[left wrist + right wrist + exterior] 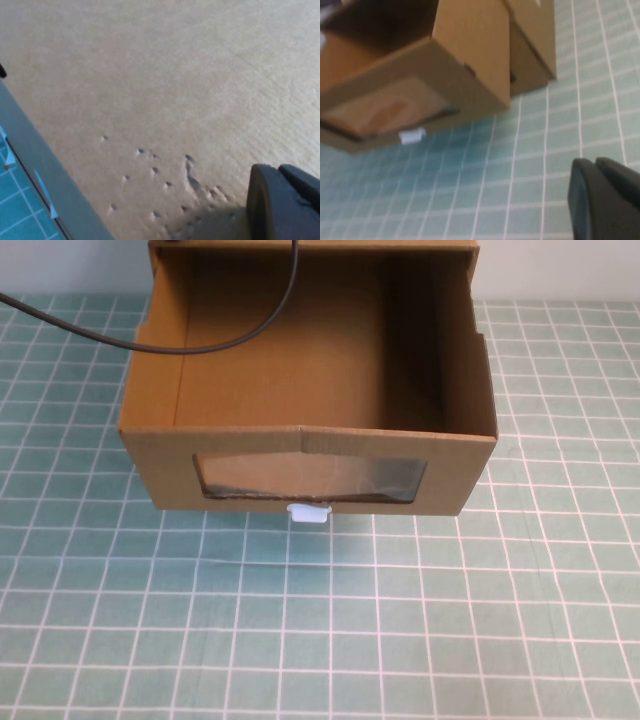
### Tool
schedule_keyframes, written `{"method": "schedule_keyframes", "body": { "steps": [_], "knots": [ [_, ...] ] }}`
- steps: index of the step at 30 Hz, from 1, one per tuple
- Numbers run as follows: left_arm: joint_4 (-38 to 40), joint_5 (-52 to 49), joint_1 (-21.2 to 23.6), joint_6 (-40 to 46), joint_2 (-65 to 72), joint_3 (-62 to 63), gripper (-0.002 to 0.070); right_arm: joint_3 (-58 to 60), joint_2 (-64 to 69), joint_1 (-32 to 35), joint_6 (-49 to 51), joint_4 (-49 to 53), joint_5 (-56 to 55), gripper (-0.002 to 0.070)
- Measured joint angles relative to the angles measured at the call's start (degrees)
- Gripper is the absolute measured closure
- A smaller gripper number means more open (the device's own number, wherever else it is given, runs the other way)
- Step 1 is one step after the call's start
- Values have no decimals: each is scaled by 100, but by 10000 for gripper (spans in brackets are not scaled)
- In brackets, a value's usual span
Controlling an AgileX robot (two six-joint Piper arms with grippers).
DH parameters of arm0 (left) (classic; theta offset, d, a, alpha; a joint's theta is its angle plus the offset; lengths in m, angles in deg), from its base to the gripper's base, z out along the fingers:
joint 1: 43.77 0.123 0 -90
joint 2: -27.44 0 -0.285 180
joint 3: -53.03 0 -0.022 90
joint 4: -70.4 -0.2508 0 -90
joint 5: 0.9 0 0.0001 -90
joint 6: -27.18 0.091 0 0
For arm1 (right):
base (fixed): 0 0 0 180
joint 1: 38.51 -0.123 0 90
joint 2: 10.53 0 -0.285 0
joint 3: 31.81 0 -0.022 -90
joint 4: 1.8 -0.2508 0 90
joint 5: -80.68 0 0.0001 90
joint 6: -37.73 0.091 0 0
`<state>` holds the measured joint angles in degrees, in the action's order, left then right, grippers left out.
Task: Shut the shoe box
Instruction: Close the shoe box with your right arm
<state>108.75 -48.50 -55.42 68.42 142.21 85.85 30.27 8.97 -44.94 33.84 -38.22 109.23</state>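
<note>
The shoe box (310, 455) sits at the far middle of the table (420, 620), a brown cardboard drawer pulled well out of its sleeve toward the robot, its inside bare and matte with plain corrugated walls. The front panel carries a rectangular clear plastic window (312, 480) that glints slightly, and a small white pull tab (309, 513) juts out just beneath it at the panel's lower edge. A thin black cable (180, 345) curves across the box's open top from the left. The table wears a pale teal mat ruled with a white square grid. In the right wrist view the box (445, 75) shows tilted, the drawer standing proud of the outer sleeve behind it, with the tab (412, 136) under the window; the right gripper (605, 200) hovers over the mat near the box's front corner, apart from it, and whether its dark rounded fingers are parted cannot be told. The left gripper (285, 202) hangs close against a flat cardboard face (165, 100) pocked with small dents; its opening cannot be told either.
</note>
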Motion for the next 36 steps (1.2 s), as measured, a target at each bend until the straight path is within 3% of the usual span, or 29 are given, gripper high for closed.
{"method": "schedule_keyframes", "body": {
  "steps": [6,12,18,25,36],
  "knots": [
    [-9,14,0,0,0,0,680,-1830,2196,0,-870,563,1905,688],
    [-9,14,0,0,0,0,680,-3159,3985,-209,-1443,599,2571,687],
    [-9,25,0,-100,0,0,680,-4052,5163,-1656,-1290,858,2233,687],
    [-21,35,0,-100,0,0,680,-4936,6175,-3487,5,2293,1207,687],
    [-21,35,0,-104,0,9,680,-6145,7563,-3600,252,2767,695,687]
  ]
}}
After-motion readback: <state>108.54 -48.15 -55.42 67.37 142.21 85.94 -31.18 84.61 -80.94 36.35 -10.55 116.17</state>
